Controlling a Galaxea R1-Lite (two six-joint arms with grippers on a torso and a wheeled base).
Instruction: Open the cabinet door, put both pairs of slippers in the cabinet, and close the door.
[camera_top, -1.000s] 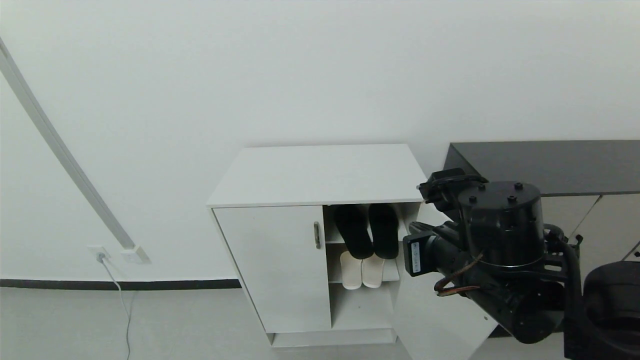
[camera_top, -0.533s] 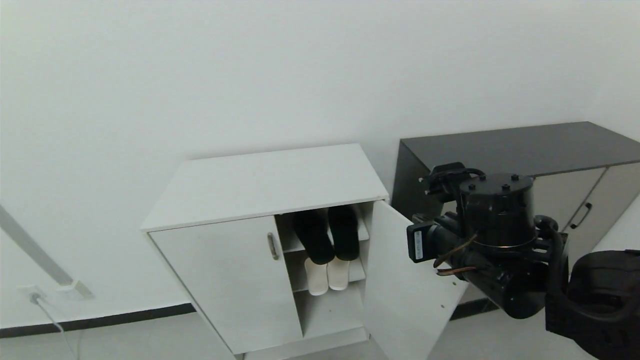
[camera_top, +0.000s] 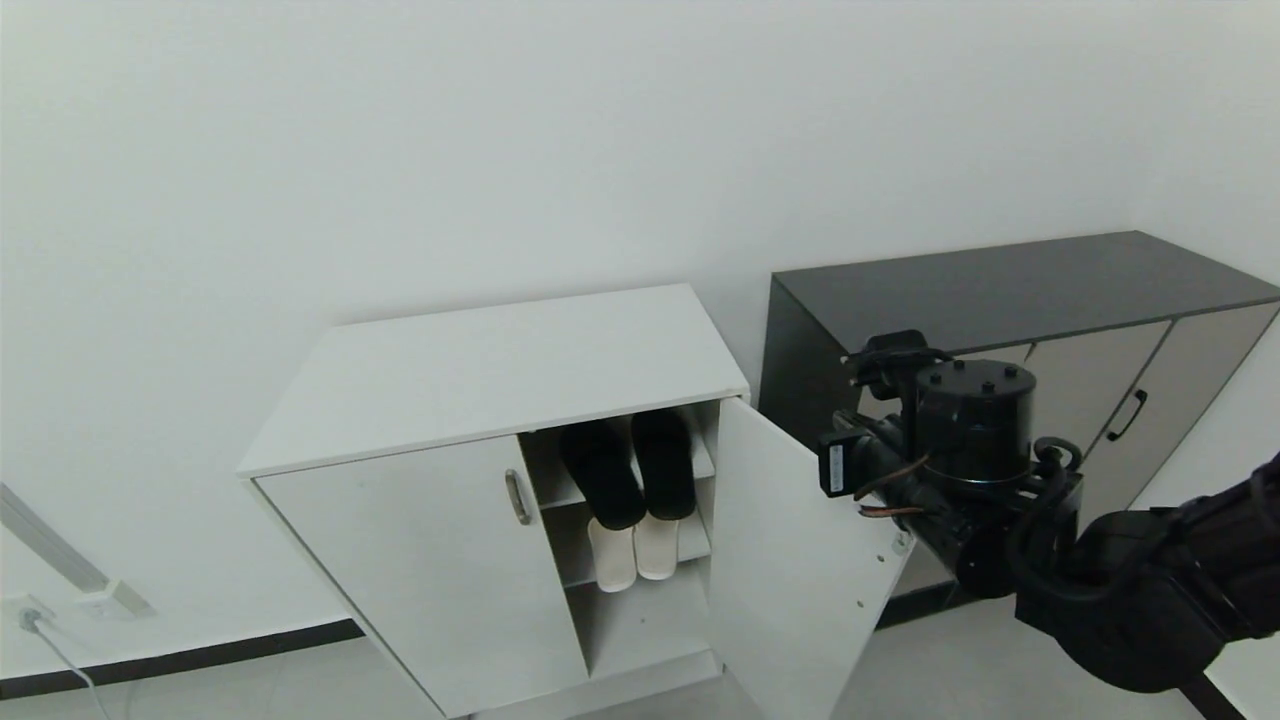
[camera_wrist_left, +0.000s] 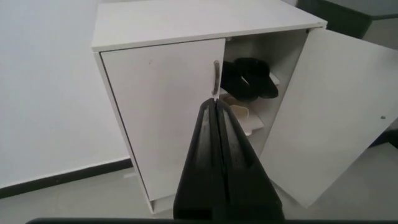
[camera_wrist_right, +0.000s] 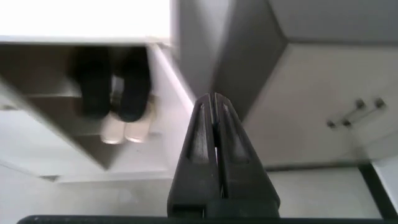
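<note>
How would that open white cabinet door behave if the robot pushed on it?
The open door is a flat rigid panel, so it would likely swing on its hinged edge rather than bend. It looks thin, probably light. The black slippers seem to overhang their shelf, so it might bump them before shutting.

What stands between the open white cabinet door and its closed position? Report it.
Nothing visible lies in the swing path of the open white cabinet door. The black slippers and white slippers sit on shelves inside; whether their ends jut past the front edge cannot be told.
</note>
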